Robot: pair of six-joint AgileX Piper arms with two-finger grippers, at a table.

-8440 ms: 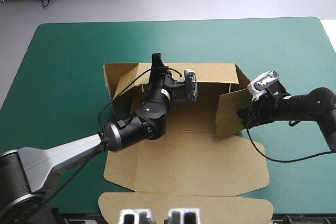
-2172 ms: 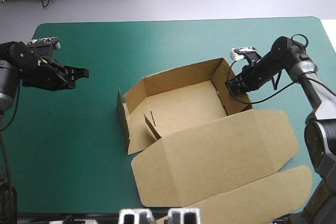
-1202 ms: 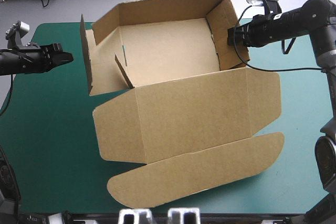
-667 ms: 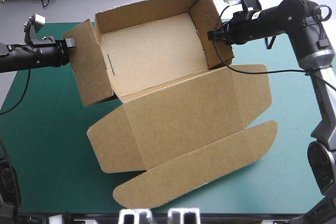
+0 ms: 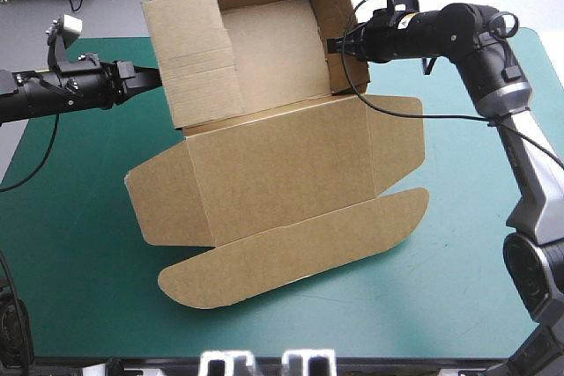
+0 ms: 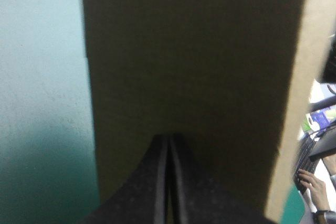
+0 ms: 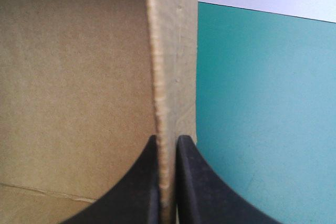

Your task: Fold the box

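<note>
One brown box (image 5: 264,165) hangs tilted over the far half of the teal-green worktop (image 5: 70,244), held by the right gripper. Its open tray faces up and forward. Its one lid panel slopes down toward the near edge and carries two short side flaps and one long rounded flap. The right gripper (image 5: 335,45) has its two black fingers clamped on the tray's right wall. The left gripper (image 5: 152,77) has its two fingers pressed together, with their tips at the box's left flap.
</note>
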